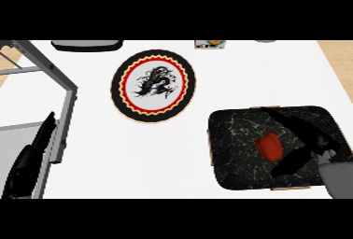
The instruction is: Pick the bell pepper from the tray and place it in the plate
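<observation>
In the head view, the right hand [303, 140] is seen over the dark marbled tray [234, 172], its fingers spread: 1 long digit is stretched up and away past the bell pepper [269, 144], and another is angled down below it, so that the red pepper lies in the fork between them. Contact cannot be made out; nothing is pinched as yet. The pepper is found just to the left of the palm, near the middle of the tray.

The plate [124, 100], black-rimmed with a red and yellow ring and a dragon figure, is set well away from that hand, up and to its left on the white worktop [138, 154]. The left hand [31, 158] is shown resting at the view's left edge, fingers straight, far from the tray.

The step in hand is judged to be the grasp. It would be done well if the fingers and thumb were closed evenly on the pepper's 2 sides, round its widest part, so that it is not squeezed out sideways. The lift should be taken clear of the tray's raised rim before any travel toward the plate is begun.
</observation>
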`<state>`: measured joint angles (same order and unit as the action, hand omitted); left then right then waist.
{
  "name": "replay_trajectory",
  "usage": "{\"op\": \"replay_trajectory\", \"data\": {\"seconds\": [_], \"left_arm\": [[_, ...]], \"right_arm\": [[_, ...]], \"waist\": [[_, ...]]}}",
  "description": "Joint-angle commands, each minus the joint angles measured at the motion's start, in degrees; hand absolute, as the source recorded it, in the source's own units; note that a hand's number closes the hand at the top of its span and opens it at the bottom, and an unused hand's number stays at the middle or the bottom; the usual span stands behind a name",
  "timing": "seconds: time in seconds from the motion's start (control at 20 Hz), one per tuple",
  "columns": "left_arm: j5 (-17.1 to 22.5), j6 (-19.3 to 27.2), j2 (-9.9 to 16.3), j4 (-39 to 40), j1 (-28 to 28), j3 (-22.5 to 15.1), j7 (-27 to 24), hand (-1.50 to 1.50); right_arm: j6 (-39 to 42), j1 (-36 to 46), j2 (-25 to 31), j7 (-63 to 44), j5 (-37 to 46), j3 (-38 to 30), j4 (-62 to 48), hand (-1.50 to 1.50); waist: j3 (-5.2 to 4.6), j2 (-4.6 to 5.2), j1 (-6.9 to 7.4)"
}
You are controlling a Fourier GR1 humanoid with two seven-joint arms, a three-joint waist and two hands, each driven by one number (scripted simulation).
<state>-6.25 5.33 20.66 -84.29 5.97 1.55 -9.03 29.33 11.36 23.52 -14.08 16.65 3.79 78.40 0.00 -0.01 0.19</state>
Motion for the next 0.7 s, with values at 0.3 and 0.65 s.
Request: {"op": "replay_trajectory", "data": {"seconds": [0.3, 0.65], "left_arm": [[-1.7, -2.6, -1.1, -3.5, -0.6, 2.9, 3.2, 0.00], [-2.6, -5.5, -1.7, -5.9, -1.5, 4.2, 5.6, 0.00]], "right_arm": [[-1.9, -1.5, -3.9, 8.1, 3.6, -1.5, -1.7, 1.50], [-4.8, 3.7, -3.8, 13.8, 9.4, -3.0, -11.0, 1.50]], "waist": [[0.01, -0.03, -0.08], [0.02, 0.04, 0.12]]}}
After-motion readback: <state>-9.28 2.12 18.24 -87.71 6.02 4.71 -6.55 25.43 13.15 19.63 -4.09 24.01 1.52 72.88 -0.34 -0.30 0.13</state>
